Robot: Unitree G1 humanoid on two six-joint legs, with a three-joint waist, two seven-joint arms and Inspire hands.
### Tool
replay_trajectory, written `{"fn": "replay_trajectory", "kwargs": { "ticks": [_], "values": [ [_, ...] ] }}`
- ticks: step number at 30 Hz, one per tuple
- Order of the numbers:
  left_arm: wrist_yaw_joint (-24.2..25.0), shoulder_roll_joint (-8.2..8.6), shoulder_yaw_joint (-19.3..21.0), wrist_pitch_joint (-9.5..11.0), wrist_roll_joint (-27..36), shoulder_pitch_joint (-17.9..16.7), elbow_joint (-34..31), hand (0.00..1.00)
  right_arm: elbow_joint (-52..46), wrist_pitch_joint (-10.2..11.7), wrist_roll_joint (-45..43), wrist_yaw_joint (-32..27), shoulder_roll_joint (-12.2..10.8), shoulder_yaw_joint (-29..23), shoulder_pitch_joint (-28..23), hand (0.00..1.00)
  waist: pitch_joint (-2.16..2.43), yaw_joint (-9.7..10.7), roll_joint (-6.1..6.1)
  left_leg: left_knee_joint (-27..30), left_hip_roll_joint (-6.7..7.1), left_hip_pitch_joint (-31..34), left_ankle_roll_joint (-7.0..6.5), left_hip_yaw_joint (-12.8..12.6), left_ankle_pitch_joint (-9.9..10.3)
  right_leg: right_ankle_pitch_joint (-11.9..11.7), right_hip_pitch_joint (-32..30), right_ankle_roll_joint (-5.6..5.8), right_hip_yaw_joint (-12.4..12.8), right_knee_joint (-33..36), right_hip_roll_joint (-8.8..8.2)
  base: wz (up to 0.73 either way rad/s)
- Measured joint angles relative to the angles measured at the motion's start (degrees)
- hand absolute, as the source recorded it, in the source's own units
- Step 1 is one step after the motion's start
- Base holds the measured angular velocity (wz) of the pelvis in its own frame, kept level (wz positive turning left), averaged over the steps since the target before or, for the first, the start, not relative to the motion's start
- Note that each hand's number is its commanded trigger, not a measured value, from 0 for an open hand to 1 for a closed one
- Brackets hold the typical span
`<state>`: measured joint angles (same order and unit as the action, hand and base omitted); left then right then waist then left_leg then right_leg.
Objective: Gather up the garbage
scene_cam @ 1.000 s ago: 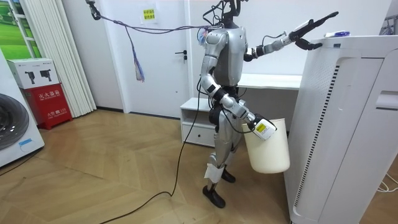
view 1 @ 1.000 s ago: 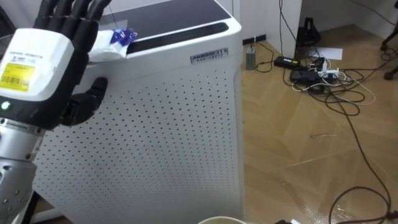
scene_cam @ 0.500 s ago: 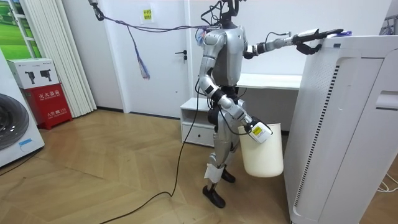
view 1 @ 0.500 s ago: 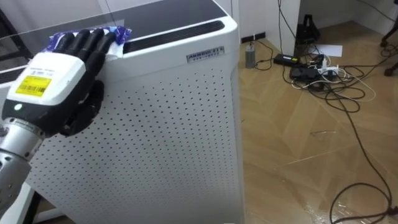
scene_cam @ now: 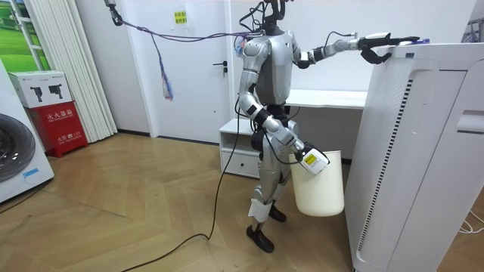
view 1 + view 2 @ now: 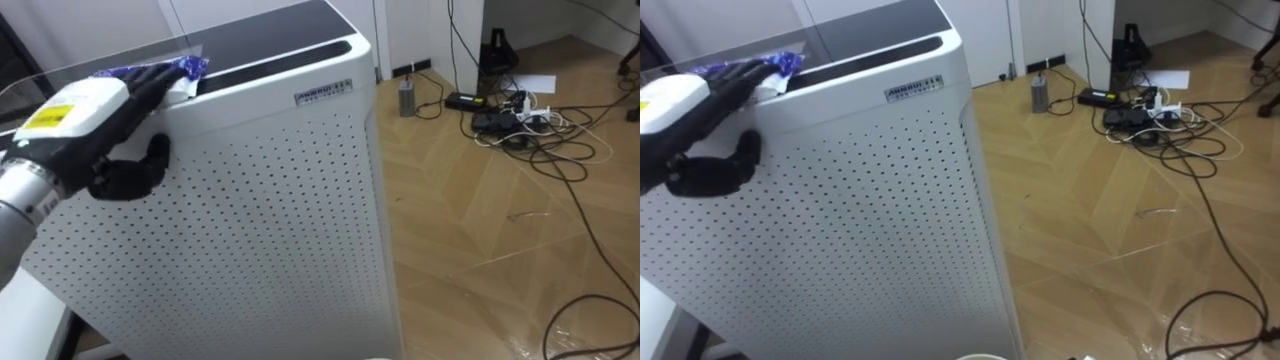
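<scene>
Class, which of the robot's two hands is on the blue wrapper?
Its left hand, up on top of the white air purifier, laid over the blue wrapper; the right hand is low at the white bucket.

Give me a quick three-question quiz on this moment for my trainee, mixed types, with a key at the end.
1. Multiple choice: where does the blue and white wrapper lie? A on the floor; B on top of the white air purifier; C on the desk.
2. True or false: the left hand hangs down at the robot's side.
3. Fill in: in the room view, the right hand is low at the rim of a white ___.

Key: 1 B. 2 false, since it lies on the wrapper at the purifier's top edge. 3 bucket.
</scene>
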<state>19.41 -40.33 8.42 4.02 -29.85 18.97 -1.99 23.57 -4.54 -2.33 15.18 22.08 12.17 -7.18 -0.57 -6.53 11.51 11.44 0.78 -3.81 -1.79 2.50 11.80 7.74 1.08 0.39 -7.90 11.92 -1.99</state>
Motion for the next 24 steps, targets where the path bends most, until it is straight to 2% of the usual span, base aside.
{"fn": "replay_trajectory", "kwargs": {
  "ticks": [3,7,10,14,16,21,24],
  "values": [
    [0.90,-0.01,1.35,-0.39,1.10,2.06,1.42,1.00,-0.03,-0.30,-0.16,-0.06,0.11,-0.03,0.00,1.00,-0.02,0.03,-0.02,-0.03,-0.04,-0.52,0.15,-0.14,-0.10,0.53,-0.10,-0.21,0.03,0.89,-0.05,0.00],
    [1.66,-0.11,2.71,-0.40,1.89,2.06,1.45,1.00,-0.03,-0.58,-0.29,-0.07,0.71,-0.04,0.00,1.00,-0.05,-0.04,-0.06,-0.07,-0.08,-0.94,0.23,-0.62,-0.15,1.19,-0.14,-0.32,0.04,1.84,-0.37,0.02],
    [1.61,-0.95,2.77,-0.70,1.88,2.27,1.46,1.00,-0.03,-0.60,-0.33,-0.06,0.77,-0.04,0.00,1.00,-0.08,0.01,-0.10,-0.10,-0.11,-0.96,0.35,-0.78,-0.23,1.37,-0.29,-0.40,0.04,1.94,-0.48,0.00],
    [1.67,-1.43,3.77,-3.33,1.63,4.42,3.35,1.00,-0.03,-0.60,-0.37,0.04,0.41,-0.03,0.15,1.00,-0.25,0.03,-0.35,-0.08,-0.06,-0.60,0.38,-0.90,-0.24,1.88,-1.17,-0.46,0.17,2.76,-0.58,0.00],
    [2.72,-1.66,4.99,-3.75,1.62,4.76,3.38,1.00,-0.02,-0.60,-0.52,0.29,0.35,-0.03,0.14,1.00,-0.30,0.03,-0.41,-0.09,-0.06,-0.39,0.38,-0.93,-0.24,1.88,-1.40,-0.48,0.14,2.78,-0.58,0.00],
    [5.52,-3.90,4.98,-3.81,1.58,6.40,3.02,1.00,-0.02,-0.60,-0.50,0.79,0.40,-0.04,0.17,1.00,-0.40,-0.20,-0.72,-0.09,-0.05,0.08,0.38,-0.93,-0.25,1.85,-1.76,-0.52,0.02,2.85,-0.62,0.00],
    [6.30,-4.36,4.99,-3.82,1.57,6.69,3.04,1.00,-0.03,-0.60,-0.50,1.00,0.40,-0.05,0.20,1.00,-0.36,-0.23,-0.71,-0.10,-0.06,0.15,0.39,-0.97,-0.25,1.85,-1.76,-0.52,-0.07,2.77,-0.63,0.00]
  ]
}}
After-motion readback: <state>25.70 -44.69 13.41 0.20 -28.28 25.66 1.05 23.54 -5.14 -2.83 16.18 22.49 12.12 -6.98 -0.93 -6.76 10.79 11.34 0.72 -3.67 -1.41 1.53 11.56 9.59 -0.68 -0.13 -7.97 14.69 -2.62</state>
